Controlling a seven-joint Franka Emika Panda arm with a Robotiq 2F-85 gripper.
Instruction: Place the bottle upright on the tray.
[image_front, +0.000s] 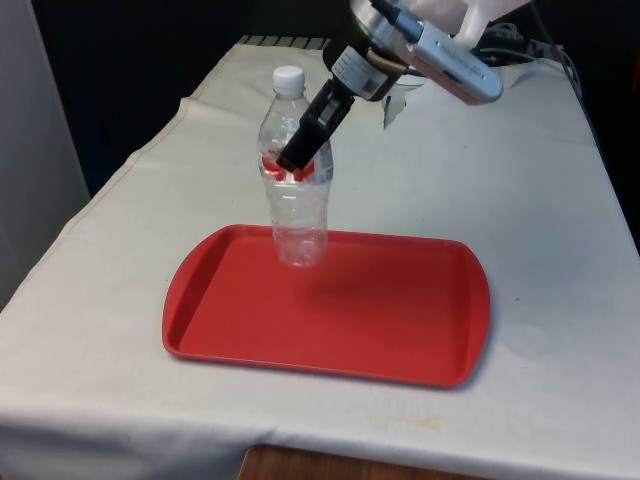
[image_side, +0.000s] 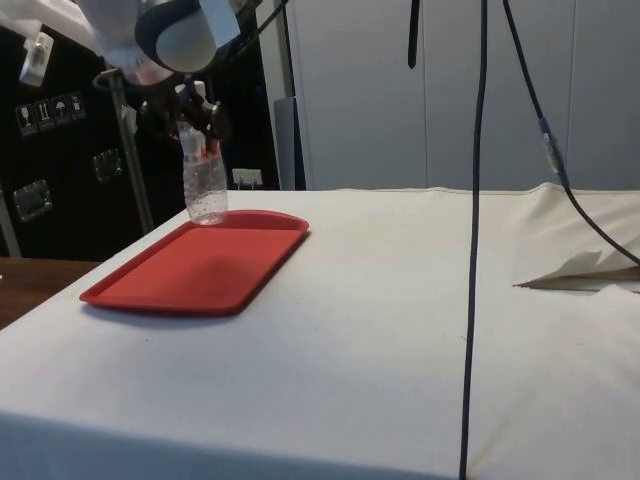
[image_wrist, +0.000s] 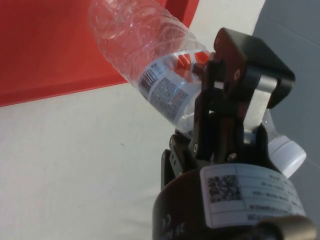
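Observation:
A clear plastic bottle (image_front: 296, 205) with a white cap and a red-and-white label is held upright in the air above the red tray (image_front: 400, 320). Its base hangs clear above the tray floor. My black gripper (image_front: 303, 152) is shut on the bottle at label height, reaching in from the front view's right. From the side, the bottle (image_side: 204, 185) sits over the far end of the tray (image_side: 200, 268) with the gripper (image_side: 200, 140) clamped on its upper part. In the wrist view one finger (image_wrist: 235, 85) presses the labelled bottle (image_wrist: 150, 55).
The white cloth covers the table (image_front: 520, 180) around the tray. A black cable (image_side: 478, 200) hangs down across the side view. A folded edge of cloth (image_side: 580, 270) lies at that view's right. The table's front edge (image_front: 300, 445) runs just below the tray.

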